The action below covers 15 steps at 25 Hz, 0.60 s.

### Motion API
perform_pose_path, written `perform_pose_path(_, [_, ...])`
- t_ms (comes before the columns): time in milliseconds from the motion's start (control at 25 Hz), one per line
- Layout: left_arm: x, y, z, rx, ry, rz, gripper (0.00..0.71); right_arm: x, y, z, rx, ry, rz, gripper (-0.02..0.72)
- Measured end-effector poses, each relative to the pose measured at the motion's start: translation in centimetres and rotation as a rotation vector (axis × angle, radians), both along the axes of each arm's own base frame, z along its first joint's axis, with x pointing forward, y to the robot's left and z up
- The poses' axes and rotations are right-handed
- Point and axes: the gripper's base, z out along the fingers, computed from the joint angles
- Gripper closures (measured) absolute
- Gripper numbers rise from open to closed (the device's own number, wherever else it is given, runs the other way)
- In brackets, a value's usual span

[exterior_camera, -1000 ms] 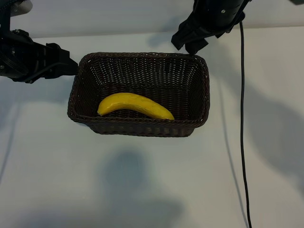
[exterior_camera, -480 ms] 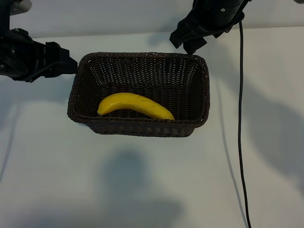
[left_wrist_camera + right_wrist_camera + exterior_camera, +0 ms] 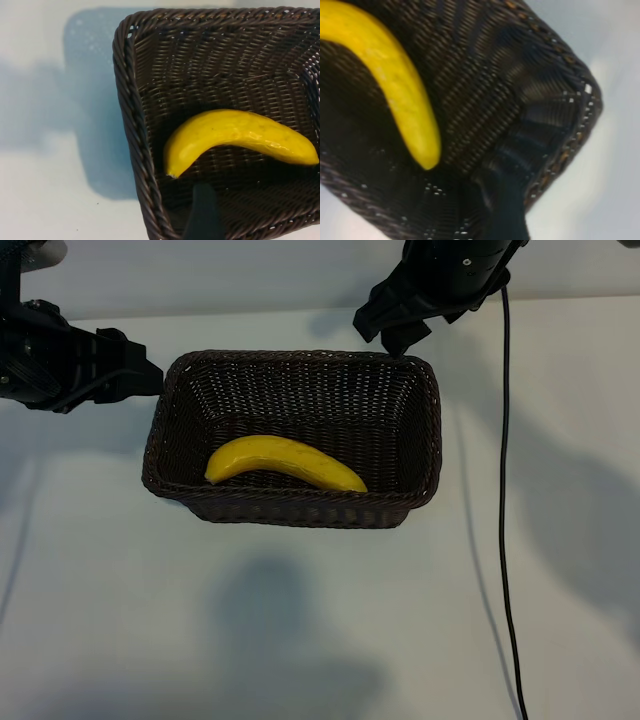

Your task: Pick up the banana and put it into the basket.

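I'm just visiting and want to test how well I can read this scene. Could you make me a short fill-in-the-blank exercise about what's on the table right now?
1. The banana lies inside the ____.
2. The colour of the basket is dark ____.
3. The left gripper sits outside the basket and holds ____.
4. The right gripper, above the basket's far rim, has its fingers ____.

Missing words: basket; brown; nothing; open

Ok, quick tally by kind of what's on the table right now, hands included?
Banana: 1, lying inside the basket
Basket: 1
Hands: 2, left hand by the basket's left end, right hand above its far rim
Cable: 1
Total: 5
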Motion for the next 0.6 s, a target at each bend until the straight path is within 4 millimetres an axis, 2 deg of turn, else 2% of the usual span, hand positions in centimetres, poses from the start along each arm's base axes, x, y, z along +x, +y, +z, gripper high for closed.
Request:
perform_pose_path(240, [0.0,0.0,0.0,0.001,-0.001,0.0,0.123,0.0,0.2,-0.2,0.015,0.01,0.0,0.104])
perform_pose_path(440, [0.0,0.0,0.0,0.001,-0.002,0.0,0.123,0.5,0.4,-1.5,0.003,0.039,-0.001,0.104])
perform_pose_path(600, [0.0,0.0,0.0,0.001,-0.002,0.0,0.123,0.6,0.4,-1.6,-0.004,0.04,0.0,0.104])
